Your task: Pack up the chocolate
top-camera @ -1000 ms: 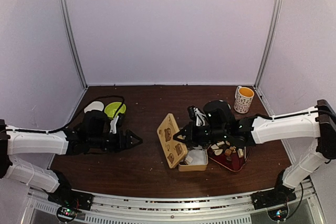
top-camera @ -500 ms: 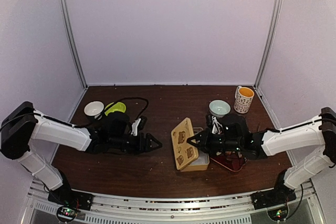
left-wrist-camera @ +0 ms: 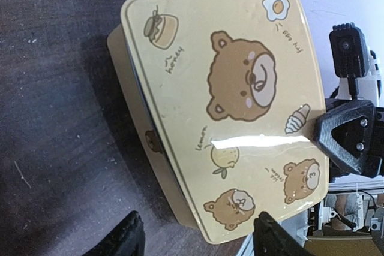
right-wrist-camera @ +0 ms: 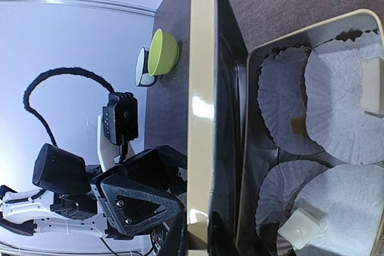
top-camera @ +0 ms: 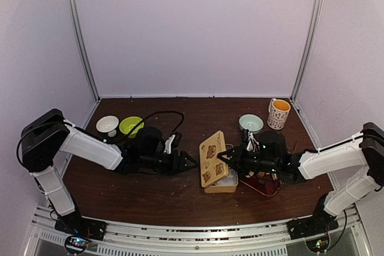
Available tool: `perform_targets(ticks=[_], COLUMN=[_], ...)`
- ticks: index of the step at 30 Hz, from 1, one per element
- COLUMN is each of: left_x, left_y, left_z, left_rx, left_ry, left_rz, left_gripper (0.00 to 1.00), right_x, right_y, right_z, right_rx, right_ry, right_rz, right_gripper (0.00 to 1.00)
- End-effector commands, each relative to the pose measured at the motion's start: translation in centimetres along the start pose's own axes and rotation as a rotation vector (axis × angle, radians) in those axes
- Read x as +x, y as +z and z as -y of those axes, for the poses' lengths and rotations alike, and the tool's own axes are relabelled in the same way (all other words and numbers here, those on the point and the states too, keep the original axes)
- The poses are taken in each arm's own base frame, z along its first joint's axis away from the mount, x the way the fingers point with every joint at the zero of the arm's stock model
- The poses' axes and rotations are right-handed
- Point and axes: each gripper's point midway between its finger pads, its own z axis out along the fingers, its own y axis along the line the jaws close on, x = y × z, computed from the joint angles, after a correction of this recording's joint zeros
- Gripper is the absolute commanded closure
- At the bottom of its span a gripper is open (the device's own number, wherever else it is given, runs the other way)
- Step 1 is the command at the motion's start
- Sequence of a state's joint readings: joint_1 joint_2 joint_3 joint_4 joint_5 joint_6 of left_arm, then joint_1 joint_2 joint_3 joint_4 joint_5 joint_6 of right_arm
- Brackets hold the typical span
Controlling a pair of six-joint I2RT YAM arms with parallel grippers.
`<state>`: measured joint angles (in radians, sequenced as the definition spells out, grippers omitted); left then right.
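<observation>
Packing is well along, by the look of it. The box (top-camera: 223,189) lies under and just ahead of the right jaws, lined with white paper liners (right-wrist-camera: 336,118). Some chocolate (right-wrist-camera: 372,85) is in it: a pale cube in one liner, another pale piece in a nearer liner, and a small tan bit between two liners. Each liner in view shows a piece in or at it. Behind the right jaws, under that arm, sits a dark red tray (top-camera: 264,189). It is mostly hidden, so I cannot tell how much is left on it. I judge the closing is under way.

The lid (left-wrist-camera: 240,88) is off the box and stands on edge, tilted, along the box's side nearest the left jaws — bear face toward them.

The right jaws are clamped on the lid's rim. Their wrist view shows the rim running straight down between the two fingers, and the other wrist view shows one black finger lapped over the lid's far edge.

The left jaws are spread wide and hold nothing. Their fingers (left-wrist-camera: 273,241) sit low over the bench (top-camera: 150,196), with the lid's near corner just ahead of the gap between them. They look close to the lid but apart from it — no contact shows.
</observation>
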<state>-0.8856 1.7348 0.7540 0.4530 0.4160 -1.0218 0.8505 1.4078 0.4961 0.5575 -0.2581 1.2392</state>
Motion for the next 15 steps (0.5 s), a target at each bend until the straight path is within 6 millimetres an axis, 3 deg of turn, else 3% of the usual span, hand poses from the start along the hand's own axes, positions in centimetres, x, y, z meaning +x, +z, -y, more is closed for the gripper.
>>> perform_targets(ticks=[1,15], left_x=[-0.2,0.6], left_y=[1.3,3.7], left_z=[1.6,1.3], left_rx=[0.069,0.132], left_ry=[0.022,-0.029], left_rz=[-0.009,-0.044], left_gripper=[0.38,0.50], right_x=[-0.8,-0.8], right_y=[0.0,0.0], right_z=[0.7,2.8], right_rx=[-0.001,0.060], right_ry=[0.003,-0.011], right_rz=[0.037,0.023], right_gripper=[0.93,0.87])
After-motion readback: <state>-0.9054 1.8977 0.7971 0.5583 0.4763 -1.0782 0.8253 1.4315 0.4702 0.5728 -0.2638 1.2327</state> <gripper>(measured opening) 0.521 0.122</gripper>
